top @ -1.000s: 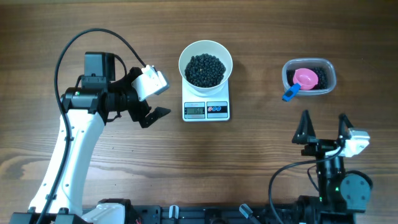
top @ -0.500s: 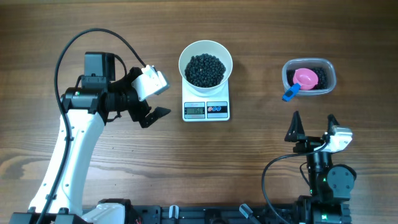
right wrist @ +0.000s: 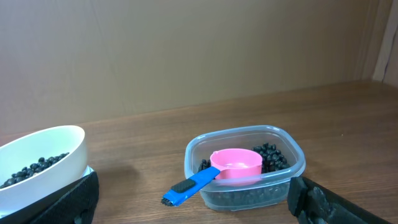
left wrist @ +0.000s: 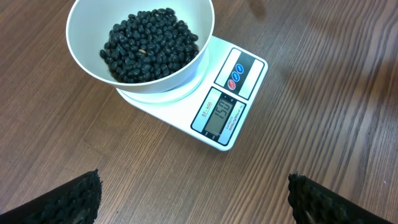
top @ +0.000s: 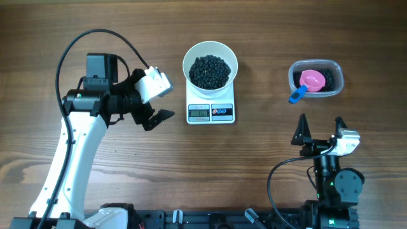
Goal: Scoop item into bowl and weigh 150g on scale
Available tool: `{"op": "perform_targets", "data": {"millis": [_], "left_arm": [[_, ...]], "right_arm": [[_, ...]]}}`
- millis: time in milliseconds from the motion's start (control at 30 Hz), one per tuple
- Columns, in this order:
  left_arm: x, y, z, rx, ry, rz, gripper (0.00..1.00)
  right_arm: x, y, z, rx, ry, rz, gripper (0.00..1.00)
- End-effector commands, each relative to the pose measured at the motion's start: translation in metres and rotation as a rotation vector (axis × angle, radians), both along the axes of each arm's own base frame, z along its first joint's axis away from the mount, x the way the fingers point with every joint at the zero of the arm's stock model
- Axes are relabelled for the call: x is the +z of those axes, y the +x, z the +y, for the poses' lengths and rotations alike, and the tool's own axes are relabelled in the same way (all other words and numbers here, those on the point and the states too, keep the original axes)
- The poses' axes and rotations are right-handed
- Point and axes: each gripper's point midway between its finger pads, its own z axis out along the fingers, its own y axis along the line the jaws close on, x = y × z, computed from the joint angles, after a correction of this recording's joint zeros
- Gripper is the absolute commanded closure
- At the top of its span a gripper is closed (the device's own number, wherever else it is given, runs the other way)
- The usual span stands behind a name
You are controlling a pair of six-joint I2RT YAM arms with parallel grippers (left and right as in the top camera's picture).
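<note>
in the wrist views your pincers are cut down to dark fingertips. your left pincer [top: 156, 100] stands wide and empty, near the small flat white rectangular scale [top: 210, 112]. on it sits the round white bowl [top: 186, 63] of tiny black beads [top: 210, 70]. your right pincer [top: 321, 124], also wide and empty, faces the clear plastic tub [top: 339, 75] holding a pink blue-handled scoop [top: 311, 79].

Brown wood-grain table top [top: 267, 38], matte, with long streaked grain running side to side and mixed lighter and darker bands; fills the overhead view edge to edge. Plain tan panel wall [right wrist: 186, 50], flat and unmarked, upright directly behind the far table edge. Thin slanted seam [right wrist: 370, 37] near the panel's right end. Paler strip [right wrist: 390, 37] beyond that seam, material unclear. Soft, even lighting; faint, short shadows on the wood, no glare.
</note>
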Motion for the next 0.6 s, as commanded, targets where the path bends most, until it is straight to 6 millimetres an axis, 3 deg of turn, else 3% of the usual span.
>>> {"op": "perform_targets", "data": {"millis": [0, 233, 333, 433, 567], "left_arm": [[-0.003, -0.001, 0.001, -0.008, 0.003, 0.006, 0.0], [-0.005, -0.008, 0.002, -0.001, 0.007, 0.041, 0.0], [0.016, -0.013, 0.002, 0.021, -0.013, -0.013, 0.0], [0.048, -0.025, 0.006, 0.173, -0.082, -0.04, 0.0], [0.071, -0.029, 0.041, 0.518, -0.177, -0.17, 0.0]], "right_arm": [[0.004, -0.001, -0.001, -0.008, -0.02, -0.019, 0.0], [0.004, -0.001, -0.001, -0.009, -0.02, -0.019, 0.0], [0.004, -0.001, -0.001, -0.009, -0.02, -0.019, 0.0], [0.004, -0.001, -0.001, -0.008, -0.02, -0.019, 0.0], [0.004, -0.001, -0.001, -0.008, -0.02, -0.019, 0.0]]}}
